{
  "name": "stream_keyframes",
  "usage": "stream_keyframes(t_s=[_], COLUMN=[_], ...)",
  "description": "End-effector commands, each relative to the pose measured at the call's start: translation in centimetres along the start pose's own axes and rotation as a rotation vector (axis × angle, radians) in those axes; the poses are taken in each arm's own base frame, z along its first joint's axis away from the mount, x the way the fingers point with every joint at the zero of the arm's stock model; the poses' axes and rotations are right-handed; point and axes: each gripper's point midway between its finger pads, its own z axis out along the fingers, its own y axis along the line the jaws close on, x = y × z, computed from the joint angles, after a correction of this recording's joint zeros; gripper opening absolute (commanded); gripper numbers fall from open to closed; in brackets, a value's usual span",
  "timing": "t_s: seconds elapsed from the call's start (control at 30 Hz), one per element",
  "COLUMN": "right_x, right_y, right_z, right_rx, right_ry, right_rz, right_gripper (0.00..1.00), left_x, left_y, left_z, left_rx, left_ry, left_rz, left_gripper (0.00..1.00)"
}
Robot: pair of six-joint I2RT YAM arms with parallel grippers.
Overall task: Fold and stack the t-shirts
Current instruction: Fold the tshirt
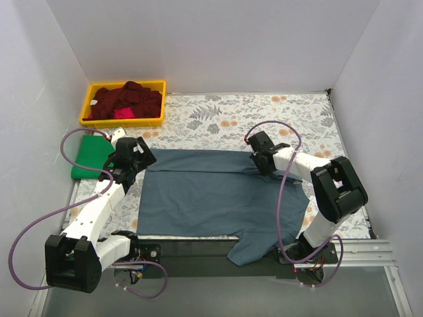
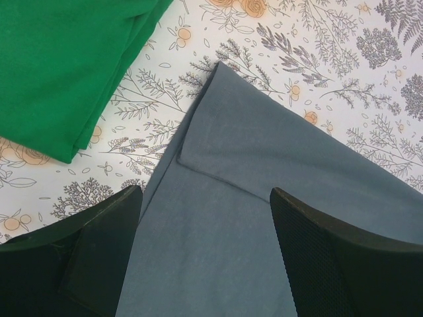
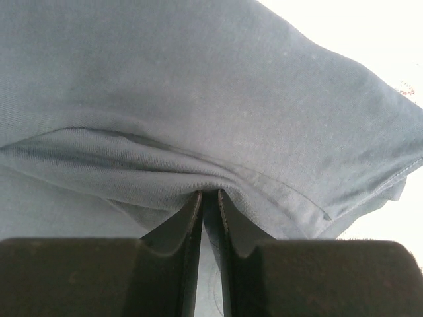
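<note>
1. A large slate-blue short-sleeved soft-cloth t-shirt (image 1: 211,198) is lying flat on the floral-patterned table cloth (image 1: 277,109), between the two arms. One sleeve (image 1: 254,247) is drooping over the near table edge beside the right arm's base.
2. As spread, the shirt's longer side is running left to right. Its far strip is lying doubled over, showing a straight hem line.
3. The left gripper (image 2: 205,201) is hovering with its jaws wide apart and holding nothing. The folded far-left corner of the blue shirt is lying directly below and just ahead of its black textured pads (image 2: 330,257).
4. The right gripper (image 3: 209,195) is pinching a bunched ridge of the blue cloth at the far-right corner, its jaws nearly together with fabric between the tips.
5. Judgement: the coming move is hinging on the far-right corner travelling alone. The right corner is gripped and the left is free, so the left arm is needing only to stay open and still.
6. The cloth is looking matte, limp and thin, so it is likely to sag if lifted from one side.
7. Left of the left gripper, a folded bright green t-shirt (image 2: 59,66) is resting flat, apart from the blue one.
8. Beyond that, a yellow plastic bin (image 1: 92,89) is holding crumpled dark red shirts (image 1: 132,99) and a pink one (image 1: 122,113).
</note>
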Motion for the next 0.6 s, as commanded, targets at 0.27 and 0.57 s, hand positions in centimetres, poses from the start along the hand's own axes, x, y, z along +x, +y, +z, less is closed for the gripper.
stream_keyframes(t_s=[0.27, 0.57], right_x=[-3.8, -1.9], right_y=[2.0, 4.3], right_z=[-4.9, -5.4], right_rx=[-0.177, -0.277], right_ry=[-0.175, -0.160], right_rz=[0.058, 0.034], right_gripper=[0.26, 0.25], left_x=[0.2, 0.2], left_y=[-0.3, -0.2], left_z=[0.0, 0.1], left_rx=[0.015, 0.012], left_ry=[0.003, 0.005], left_rz=[0.020, 0.020], left_gripper=[0.77, 0.77])
